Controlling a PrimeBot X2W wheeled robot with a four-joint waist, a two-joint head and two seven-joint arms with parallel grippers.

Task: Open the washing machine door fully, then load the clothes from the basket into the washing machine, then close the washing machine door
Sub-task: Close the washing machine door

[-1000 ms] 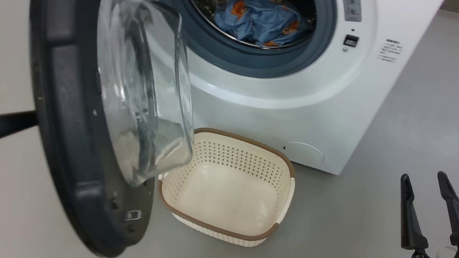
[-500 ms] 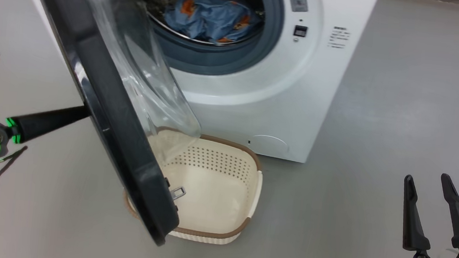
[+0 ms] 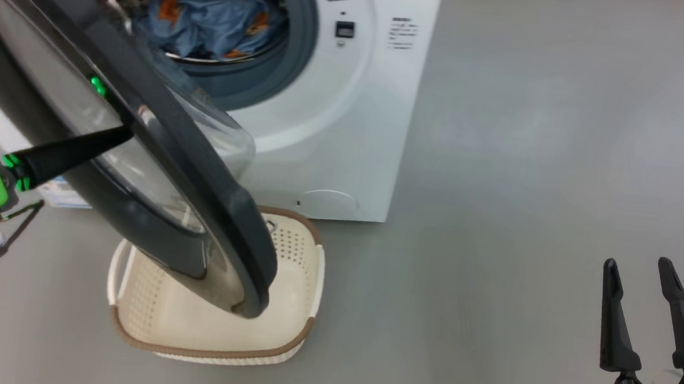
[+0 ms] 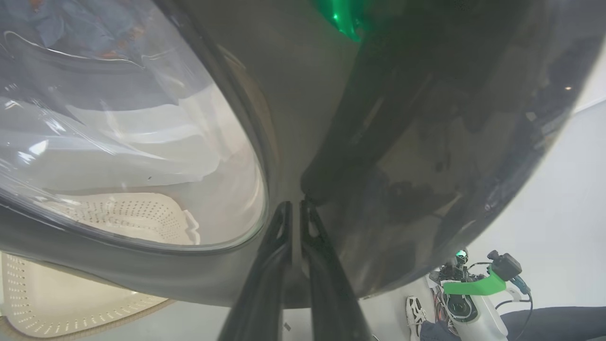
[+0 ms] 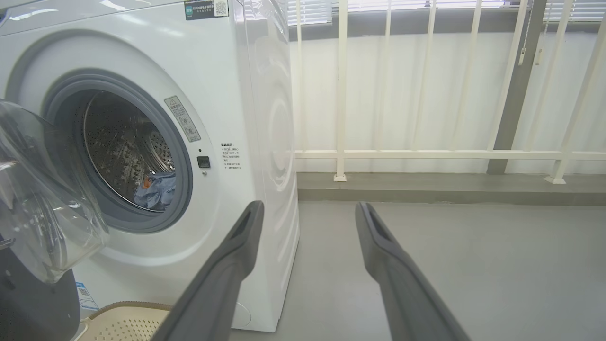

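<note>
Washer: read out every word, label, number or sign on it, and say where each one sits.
No text can be quoted; none is legible.
Dark label with a QR code, top of the washer: too small to read.
Grey sticker beside the drum opening: too small to read.
Printed lines right of that sticker: blurred.
Blue label low on the front: too small to read.

Ahead of the right claw [image 5: 308,204]: grey floor [image 5: 473,270], then a raised grey kerb [image 5: 426,189] with a white railing [image 5: 426,154] standing on it. Low to the right of the left claw [image 4: 293,204]: a person's shoe [image 4: 415,310], a dark trouser leg [image 4: 554,322].
</note>
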